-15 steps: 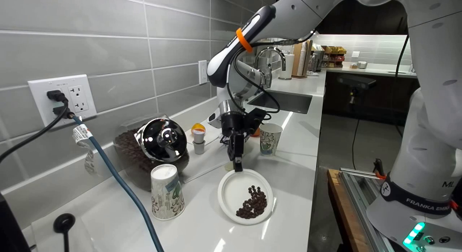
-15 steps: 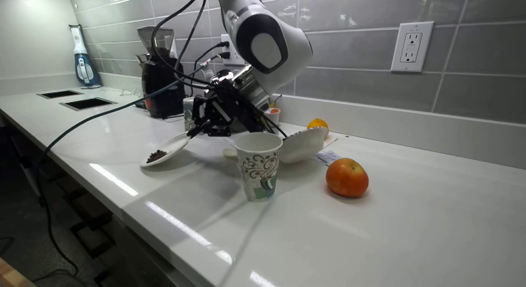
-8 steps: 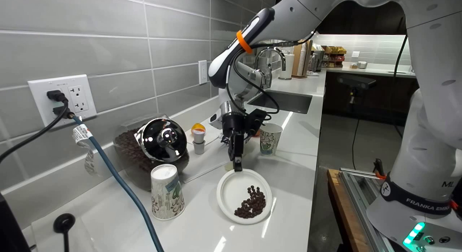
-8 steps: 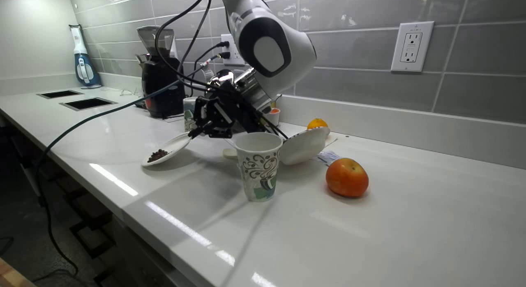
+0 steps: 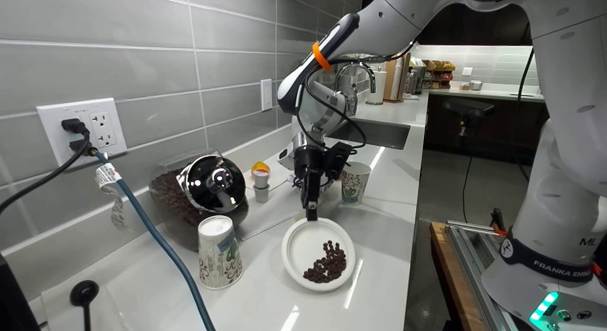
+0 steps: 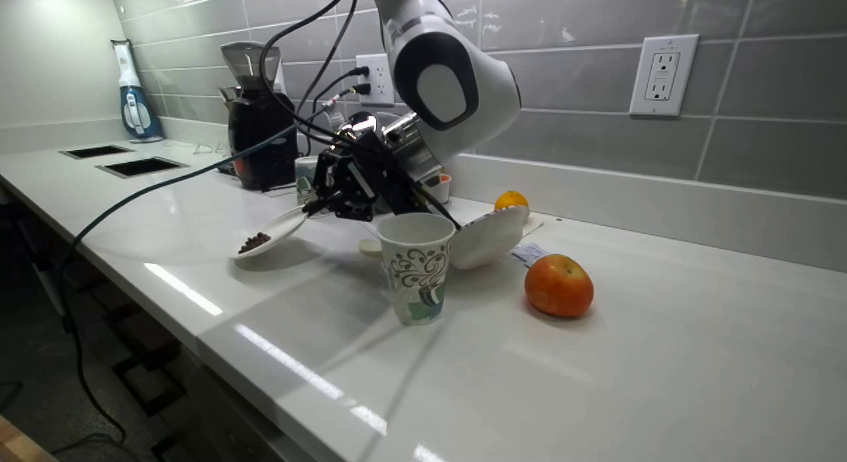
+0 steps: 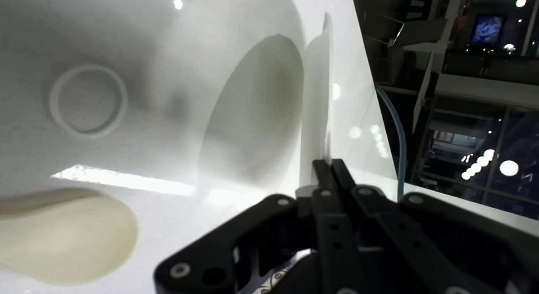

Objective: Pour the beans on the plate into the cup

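The claw [image 7: 329,163] is clamped on the rim of the round white plate [image 5: 295,248], pinching its thin edge. The plate slopes down, so its low side is the side away from the claw. That low side is close to the counter [image 6: 595,382], and I cannot tell if it touches. The little brown beans [image 5: 330,264] are bunched up there, on the part of the plate far from the claw.

The cup [image 6: 417,277] has brown swirls and some green on it. It stands straight up on the counter near the claw, but on the other side of it from the beans.

A white bowl [image 6: 486,242] is tipped beside the cup, near the claw. A red-orange fruit [image 6: 559,288] sits farther from the claw, past the bowl. A pale thing with a round end [image 7: 76,239] lies on the counter near the claw, and I cannot tell what it is. In an exterior view, a big clear jar [image 5: 182,234] with brown bits [image 5: 174,193] inside is to the left of the claw. An upside-down cup [image 5: 219,260] stands in front of the jar.
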{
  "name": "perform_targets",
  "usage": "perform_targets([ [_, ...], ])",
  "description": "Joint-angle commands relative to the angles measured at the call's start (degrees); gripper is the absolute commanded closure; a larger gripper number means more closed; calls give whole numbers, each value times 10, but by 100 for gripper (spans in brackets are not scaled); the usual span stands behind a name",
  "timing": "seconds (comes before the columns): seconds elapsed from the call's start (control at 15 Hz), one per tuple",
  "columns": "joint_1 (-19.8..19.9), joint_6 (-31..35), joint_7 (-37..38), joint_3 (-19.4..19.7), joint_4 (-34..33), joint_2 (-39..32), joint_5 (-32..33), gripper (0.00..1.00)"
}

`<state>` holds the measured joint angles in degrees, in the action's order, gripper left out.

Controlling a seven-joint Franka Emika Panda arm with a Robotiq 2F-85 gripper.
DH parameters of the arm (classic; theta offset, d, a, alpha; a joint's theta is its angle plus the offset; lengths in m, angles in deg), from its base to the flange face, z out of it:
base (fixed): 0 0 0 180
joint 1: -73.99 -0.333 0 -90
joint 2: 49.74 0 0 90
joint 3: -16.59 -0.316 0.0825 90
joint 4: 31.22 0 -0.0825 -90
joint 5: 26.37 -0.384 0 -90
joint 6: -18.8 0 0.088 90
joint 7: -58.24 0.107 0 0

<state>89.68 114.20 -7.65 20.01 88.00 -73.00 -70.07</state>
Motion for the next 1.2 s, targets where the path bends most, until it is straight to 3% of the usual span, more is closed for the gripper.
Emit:
perform_targets([
  [0.0,8,-34,-11,6,-18,-18,-32,97],
  [1.13,13,-122,17,53,-11,39,-116,97],
])
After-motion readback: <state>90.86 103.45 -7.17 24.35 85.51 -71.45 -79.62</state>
